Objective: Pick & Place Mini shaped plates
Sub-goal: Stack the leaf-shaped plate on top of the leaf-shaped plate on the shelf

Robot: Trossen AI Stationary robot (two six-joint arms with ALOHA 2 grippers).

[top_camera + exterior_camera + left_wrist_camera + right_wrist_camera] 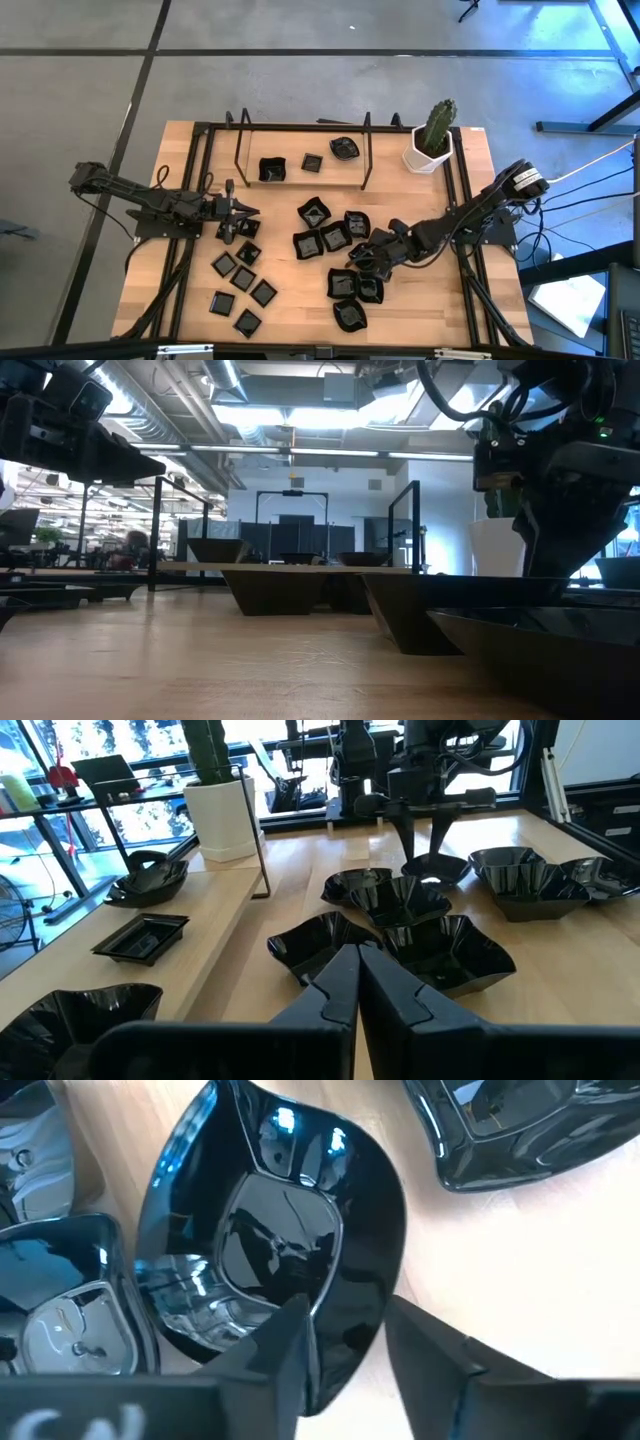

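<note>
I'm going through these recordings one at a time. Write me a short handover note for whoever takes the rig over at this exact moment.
Left gripper: shut, empty, hanging over the table's left half by the small flat squares.
Right gripper: down at the middle cluster, fingers straddling the rim of a rounded wavy-edged dish; a gap is visible between the fingers, no firm grip seen.
Plates: three on the framed rack at the back, namely a raised-rim square, a small flat one and a rounded one. White cactus pot stands beside the rack.
Done: those three appear placed.
Left: the cluster and flat squares on the table.
</note>
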